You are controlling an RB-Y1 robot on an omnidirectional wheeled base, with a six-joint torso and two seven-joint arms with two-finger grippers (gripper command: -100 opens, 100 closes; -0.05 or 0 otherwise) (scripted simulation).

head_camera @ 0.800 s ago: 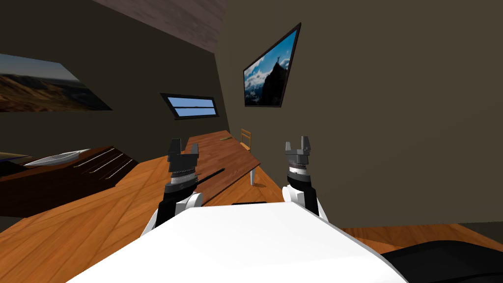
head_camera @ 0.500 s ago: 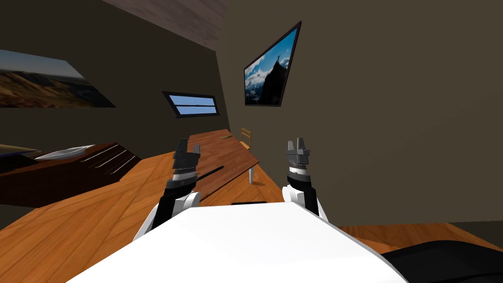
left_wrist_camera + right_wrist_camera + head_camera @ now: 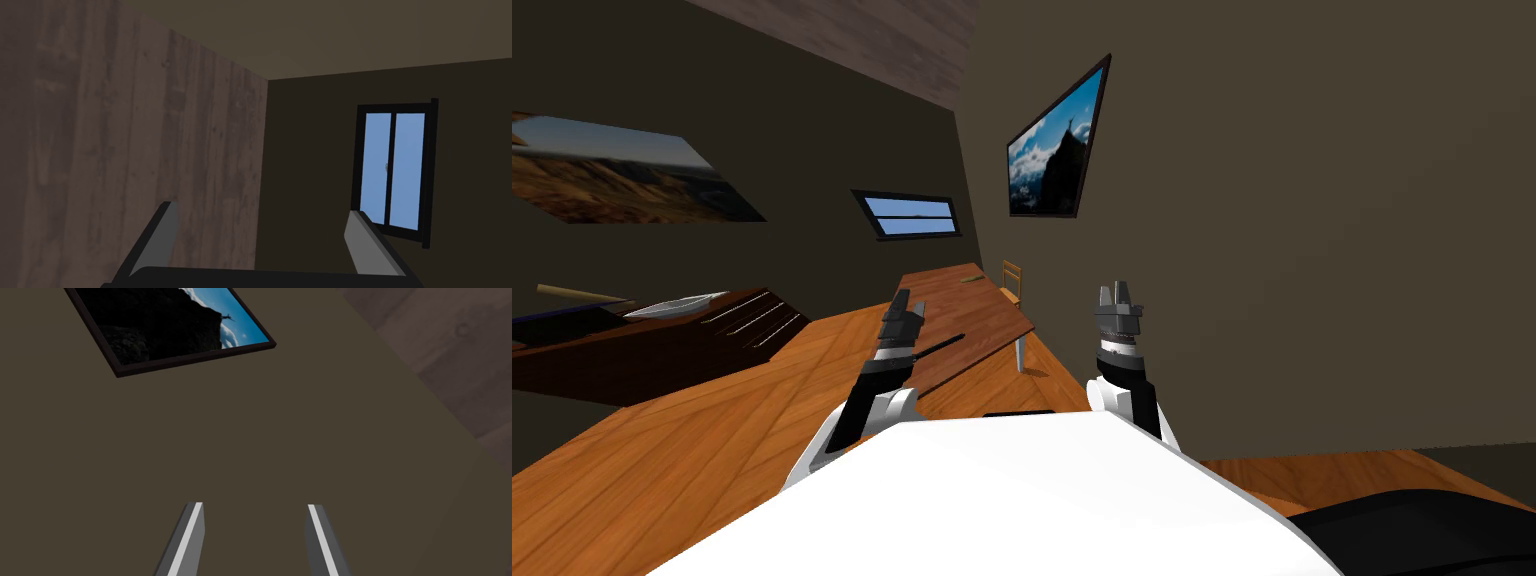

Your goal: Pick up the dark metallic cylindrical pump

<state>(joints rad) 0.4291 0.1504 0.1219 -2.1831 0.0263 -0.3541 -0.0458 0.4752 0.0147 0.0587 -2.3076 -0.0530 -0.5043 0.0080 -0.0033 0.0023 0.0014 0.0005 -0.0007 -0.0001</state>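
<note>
Your left gripper is raised open, well away from the thin dark pump lying on the brown table. Your right gripper is raised well apart from it, fingers parted.

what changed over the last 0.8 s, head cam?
The left gripper rolled edge-on and eased forward toward the thin dark pump on the wooden table; the head camera swung slightly. The right gripper also rolled, staying in place. Both open, empty; pump unmoved.
</note>
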